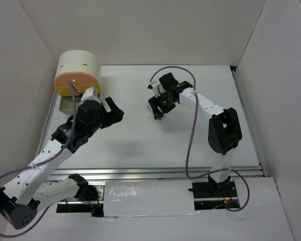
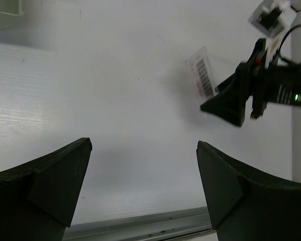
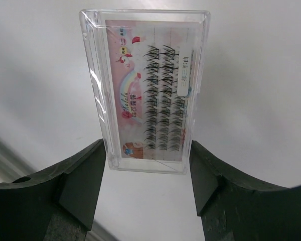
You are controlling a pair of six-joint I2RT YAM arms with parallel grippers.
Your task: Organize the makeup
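A clear plastic case of false eyelashes [image 3: 148, 90] with a pink printed card stands between my right gripper's [image 3: 148, 150] fingers, which press its lower corners. In the left wrist view the case [image 2: 201, 76] shows its front, tilted and held above the white table by the right gripper [image 2: 226, 103]. In the top view the right gripper [image 1: 158, 108] is over the table's middle back. My left gripper [image 1: 115, 114] is open and empty over bare table, its fingers wide apart in the left wrist view [image 2: 144, 145]. No palettes, pencils or sachets show.
The rounded cream, pink and yellow drawer box [image 1: 78, 75] stands at the back left, just behind my left wrist. White walls [image 1: 281, 75] close in the table on three sides. A metal rail [image 2: 140, 226] runs along the near edge.
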